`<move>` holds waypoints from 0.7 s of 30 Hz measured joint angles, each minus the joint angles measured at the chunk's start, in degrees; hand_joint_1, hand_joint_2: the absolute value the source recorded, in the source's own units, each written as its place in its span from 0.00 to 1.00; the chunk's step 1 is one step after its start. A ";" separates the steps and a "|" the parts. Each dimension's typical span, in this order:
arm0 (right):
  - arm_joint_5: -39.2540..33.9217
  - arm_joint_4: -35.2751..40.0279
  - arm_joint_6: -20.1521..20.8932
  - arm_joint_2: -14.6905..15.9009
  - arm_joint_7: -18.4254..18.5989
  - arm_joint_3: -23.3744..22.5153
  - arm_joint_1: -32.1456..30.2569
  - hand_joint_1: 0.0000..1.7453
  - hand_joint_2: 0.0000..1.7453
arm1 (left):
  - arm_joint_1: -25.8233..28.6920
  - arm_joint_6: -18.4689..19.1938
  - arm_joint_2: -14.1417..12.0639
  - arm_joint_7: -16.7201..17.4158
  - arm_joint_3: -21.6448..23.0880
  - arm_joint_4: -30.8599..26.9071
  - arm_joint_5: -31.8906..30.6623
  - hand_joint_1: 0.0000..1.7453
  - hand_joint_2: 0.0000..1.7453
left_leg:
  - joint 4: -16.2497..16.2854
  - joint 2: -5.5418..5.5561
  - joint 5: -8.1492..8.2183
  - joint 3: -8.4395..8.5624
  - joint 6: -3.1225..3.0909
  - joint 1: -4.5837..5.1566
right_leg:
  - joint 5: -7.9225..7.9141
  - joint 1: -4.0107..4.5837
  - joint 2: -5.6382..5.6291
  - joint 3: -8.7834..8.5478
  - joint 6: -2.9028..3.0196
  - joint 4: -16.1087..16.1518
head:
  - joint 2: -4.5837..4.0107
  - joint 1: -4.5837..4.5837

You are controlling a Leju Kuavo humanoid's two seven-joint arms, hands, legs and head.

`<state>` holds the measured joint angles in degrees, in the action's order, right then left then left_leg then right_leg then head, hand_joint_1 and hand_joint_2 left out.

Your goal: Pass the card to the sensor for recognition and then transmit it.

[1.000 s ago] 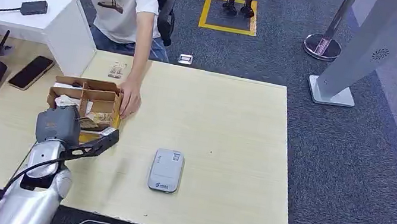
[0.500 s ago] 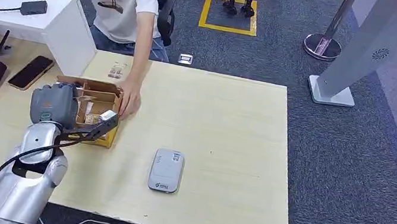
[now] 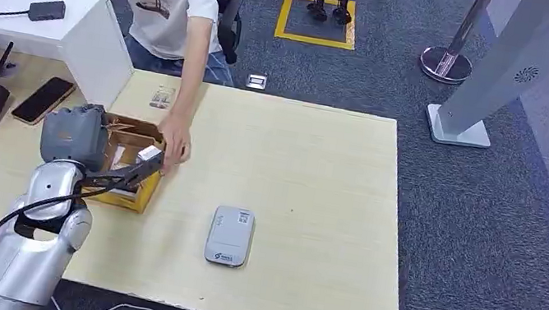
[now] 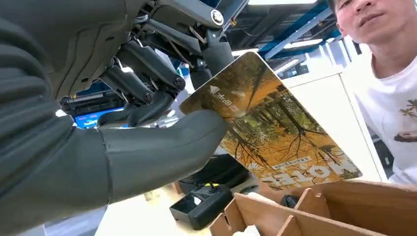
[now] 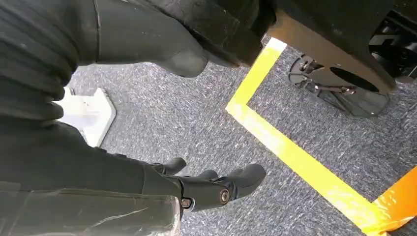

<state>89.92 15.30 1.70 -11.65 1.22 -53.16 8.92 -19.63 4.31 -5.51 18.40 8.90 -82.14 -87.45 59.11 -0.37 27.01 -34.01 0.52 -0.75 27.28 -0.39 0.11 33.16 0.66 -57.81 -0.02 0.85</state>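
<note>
The wooden table [image 3: 317,178] bears a compartment box [image 3: 133,197] and grey sensor [image 3: 229,235].

Left arm reaches forward and up from below, left hand [image 3: 127,169] out ahead with thumb and dark fingers [image 4: 147,64] pinching the card [image 4: 270,123]. Right hand [image 5: 216,189] hangs low, holding nothing, fingers loosely apart.

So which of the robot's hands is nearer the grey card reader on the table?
Left. The left hand is over the wooden box, holding the card, well to the left of the card reader. The right hand hangs over the carpet, off the table.
</note>
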 joint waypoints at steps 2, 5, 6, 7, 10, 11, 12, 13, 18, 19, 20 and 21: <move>0.00 -0.02 0.00 0.00 0.00 0.00 0.00 0.00 1.00 | 0.00 -0.48 -0.20 0.37 0.00 0.00 0.00 1.00 1.00 | 0.00 0.00 0.00 0.00 0.00 0.00 | 0.00 0.00 0.00 0.00 0.00 0.00 | 0.00 0.00; 0.00 -0.07 0.00 0.00 0.13 0.02 0.00 0.00 1.00 | -0.01 -1.03 -0.42 0.90 0.00 -0.15 0.00 1.00 1.00 | 0.00 0.00 0.00 0.00 0.00 0.00 | 0.00 0.00 0.00 0.00 0.00 0.00 | 0.00 0.00; 0.00 -0.09 -0.02 0.00 0.20 0.02 0.00 0.00 1.00 | -0.04 -1.25 -0.50 1.05 0.00 -0.33 0.00 1.00 1.00 | 0.00 0.00 0.00 0.00 0.00 0.00 | 0.00 0.00 0.00 0.00 0.00 0.00 | 0.00 0.00; 0.00 -0.09 -0.02 0.00 0.31 0.02 -0.01 0.00 1.00 | -0.13 -1.49 -0.57 1.18 0.00 -0.48 0.00 1.00 1.00 | 0.00 0.00 0.00 0.00 0.00 0.00 | 0.00 0.00 0.00 0.00 0.00 0.00 | 0.00 0.00; 0.00 -0.11 -0.02 0.00 0.50 0.07 -0.01 0.00 1.00 | -0.56 -1.90 -0.63 1.44 -0.07 -0.72 0.00 1.00 1.00 | 0.00 0.00 0.00 0.00 0.00 0.00 | 0.00 0.00 0.00 0.00 0.00 0.00 | 0.00 0.00; 0.00 -0.11 -0.02 0.00 0.52 0.13 0.00 0.00 1.00 | -0.73 -2.12 -0.61 1.42 -0.15 -0.79 0.00 1.00 1.00 | 0.00 0.00 0.00 0.00 0.00 0.00 | 0.00 0.00 0.00 0.00 0.00 0.00 | 0.00 0.00; 0.00 -0.11 -0.02 0.00 0.59 0.24 0.00 0.00 1.00 | -0.86 -2.42 -0.57 1.33 -0.31 -0.79 0.00 1.00 1.00 | 0.00 0.00 0.00 0.00 0.00 0.00 | 0.00 0.00 0.00 0.00 0.00 0.00 | 0.00 0.00; 0.00 -0.13 -0.02 0.00 0.61 0.37 0.00 0.00 1.00 | -1.09 -2.75 -0.52 1.09 -0.59 -0.79 0.00 1.00 1.00 | 0.00 0.00 0.00 0.01 0.00 0.00 | 0.00 0.00 0.00 0.00 0.00 0.00 | 0.00 0.00; 0.00 -0.24 0.02 0.00 0.76 1.01 0.01 0.00 1.00 | -2.93 -4.06 2.36 -4.38 -4.11 -0.79 0.00 1.00 1.00 | 0.00 0.02 -0.01 0.00 0.00 0.00 | 0.00 0.00 0.02 -0.01 0.00 0.00 | 0.00 0.00; 0.00 -0.30 0.09 0.00 0.76 1.14 0.01 0.00 1.00 | -3.23 -4.02 3.36 -5.44 -4.78 -0.79 0.00 1.00 1.00 | 0.00 0.02 0.00 -0.01 0.00 0.01 | 0.00 0.00 0.02 -0.01 0.00 0.00 | 0.00 0.00; 0.00 -0.35 0.13 -0.02 0.76 1.27 0.01 0.00 1.00 | -3.57 -3.96 4.27 -6.51 -5.48 -0.79 0.00 1.00 1.00 | 0.01 0.02 0.00 -0.01 0.00 0.01 | -0.01 0.00 0.02 -0.01 -0.01 0.00 | 0.00 0.02; 0.00 -0.35 0.18 0.00 0.77 1.33 0.01 0.00 1.00 | -3.87 -3.89 5.15 -7.32 -6.27 -0.79 0.00 1.00 1.00 | 0.01 0.02 0.00 -0.01 0.00 0.01 | -0.01 0.00 0.02 -0.01 -0.01 0.00 | 0.00 0.00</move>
<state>89.92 14.95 1.88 -11.65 1.99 -51.82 8.93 -23.50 0.41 -0.36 11.08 2.63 -82.93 -87.45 59.12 -0.35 27.00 -34.02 0.52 -0.74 27.27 -0.39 0.13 33.15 0.66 -57.80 -0.02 0.85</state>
